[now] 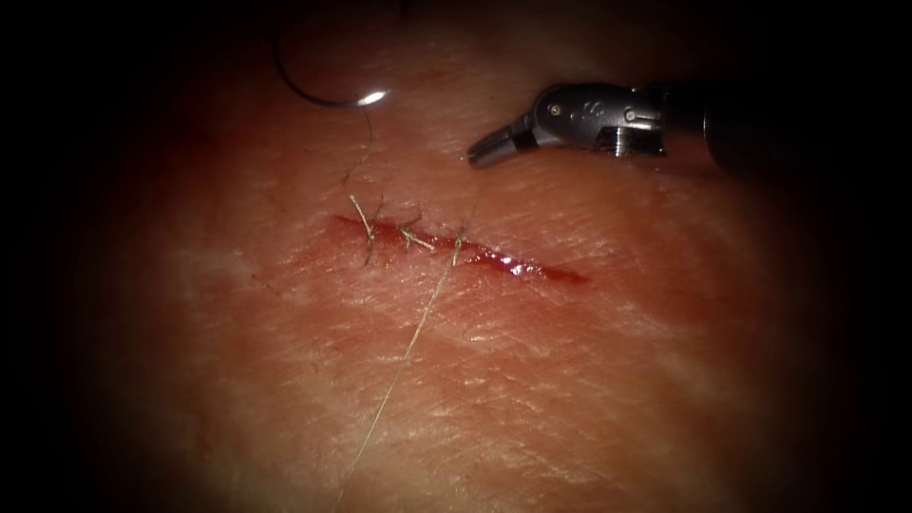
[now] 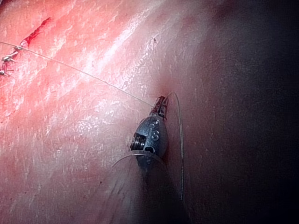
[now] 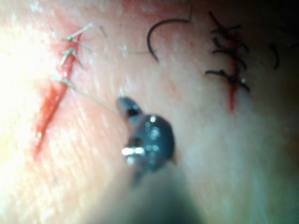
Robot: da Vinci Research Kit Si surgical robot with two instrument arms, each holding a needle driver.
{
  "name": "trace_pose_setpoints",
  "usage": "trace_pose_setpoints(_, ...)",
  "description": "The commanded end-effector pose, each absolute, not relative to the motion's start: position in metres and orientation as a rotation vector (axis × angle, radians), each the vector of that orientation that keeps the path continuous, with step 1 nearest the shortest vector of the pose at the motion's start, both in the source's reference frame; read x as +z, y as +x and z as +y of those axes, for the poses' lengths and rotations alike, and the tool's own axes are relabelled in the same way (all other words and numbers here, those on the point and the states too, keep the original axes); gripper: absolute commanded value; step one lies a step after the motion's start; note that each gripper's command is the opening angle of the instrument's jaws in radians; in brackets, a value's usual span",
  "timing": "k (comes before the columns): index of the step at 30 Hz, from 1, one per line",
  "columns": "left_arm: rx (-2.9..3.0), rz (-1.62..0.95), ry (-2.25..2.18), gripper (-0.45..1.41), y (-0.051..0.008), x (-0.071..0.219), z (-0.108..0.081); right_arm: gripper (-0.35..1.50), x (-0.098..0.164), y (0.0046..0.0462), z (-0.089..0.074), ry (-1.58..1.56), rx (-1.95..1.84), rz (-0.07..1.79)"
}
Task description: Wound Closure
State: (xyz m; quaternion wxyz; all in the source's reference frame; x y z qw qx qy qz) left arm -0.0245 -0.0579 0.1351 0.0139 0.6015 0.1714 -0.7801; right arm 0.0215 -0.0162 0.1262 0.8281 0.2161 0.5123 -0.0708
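The cut (image 1: pixel 532 269) runs across the tissue (image 1: pixel 589 380), with three pale stitches (image 1: pixel 408 237) over its left part and its right part open and wet with red fluid. The curved needle (image 1: pixel 306 93) lies free on the tissue beyond the cut's left end, held by neither tool; its thread trails down to the stitches. The right tool (image 1: pixel 480 154) hovers above the cut's middle, jaws shut on a short thread end rising from the third stitch (image 3: pixel 88 95). A long thread (image 1: pixel 408 351) runs from that stitch toward the lower left. The left tool (image 2: pixel 161 103) is shut on that thread (image 2: pixel 84 72), which is taut.
A second cut (image 3: pixel 231 70), closed with dark stitches, lies beyond the needle (image 3: pixel 156 35). A loose thread tail (image 2: pixel 180 144) curls beside the left tool's wrist.
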Motion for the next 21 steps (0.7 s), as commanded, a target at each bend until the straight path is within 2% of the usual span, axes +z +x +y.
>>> trace_pose_setpoints(1, -2.426, 0.542, 1.876, -0.45, -0.0251, 0.1356, -0.0588, -0.35, 0.1267, 0.0221, -0.0161, 0.457, -0.150, 1.088)
trace_pose_setpoints(15, -2.438, 0.542, 1.890, -0.45, -0.0252, 0.1336, -0.0560, -0.35, 0.1264, 0.0223, -0.0173, 0.408, -0.091, 1.086)
trace_pose_setpoints(21, -2.423, 0.472, 1.905, -0.45, -0.0265, 0.1305, -0.0518, -0.35, 0.1234, 0.0209, -0.0193, 0.404, -0.033, 1.144)
